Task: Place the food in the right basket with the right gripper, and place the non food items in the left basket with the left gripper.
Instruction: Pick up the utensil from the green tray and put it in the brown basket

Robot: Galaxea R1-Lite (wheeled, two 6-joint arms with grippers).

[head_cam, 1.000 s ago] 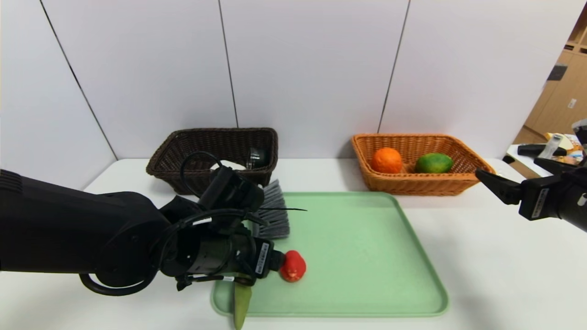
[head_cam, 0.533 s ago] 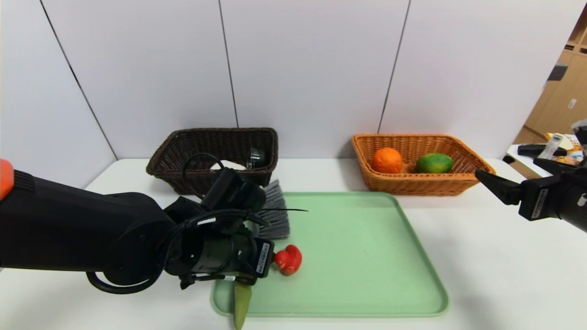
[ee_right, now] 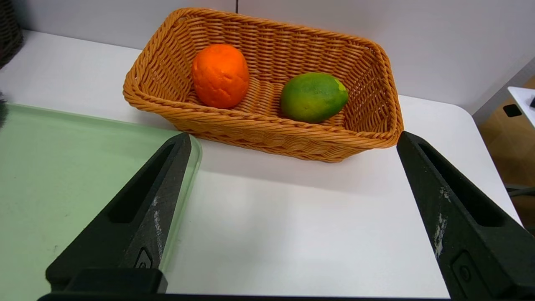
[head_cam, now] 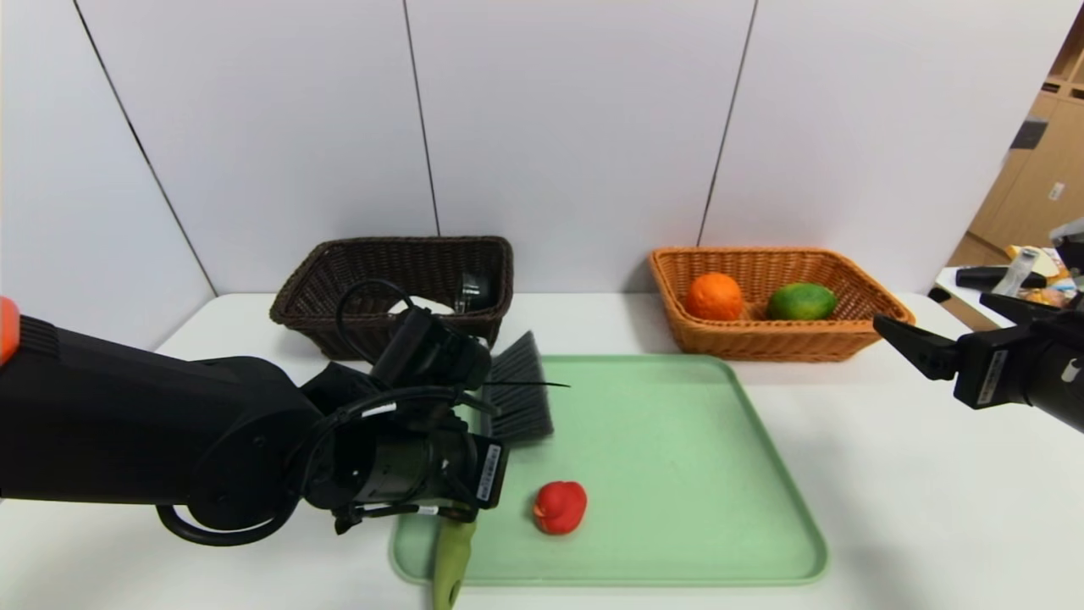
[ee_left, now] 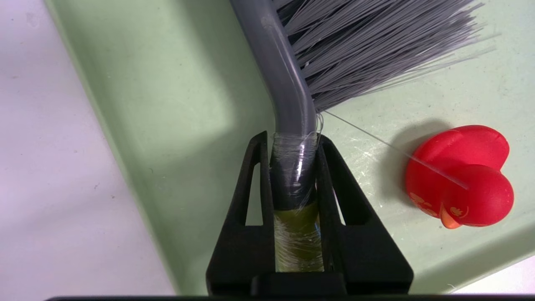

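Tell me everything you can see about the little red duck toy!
The small glossy red rubber-looking duck toy has a round head, an orange beak and faint orange printed marks. It sits upright on the pale green plastic tray, near its front edge, with nothing gripping it. One stray grey bristle crosses in front of it in the left wrist view. The left end effector beside it clamps the brush handle instead.

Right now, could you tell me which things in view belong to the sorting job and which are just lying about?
Job:
brush, clamped in left gripper
red duck toy
orange, green fruit in orange-tan basket
dark basket
right gripper, jaws open

Lying about:
green tray
white table
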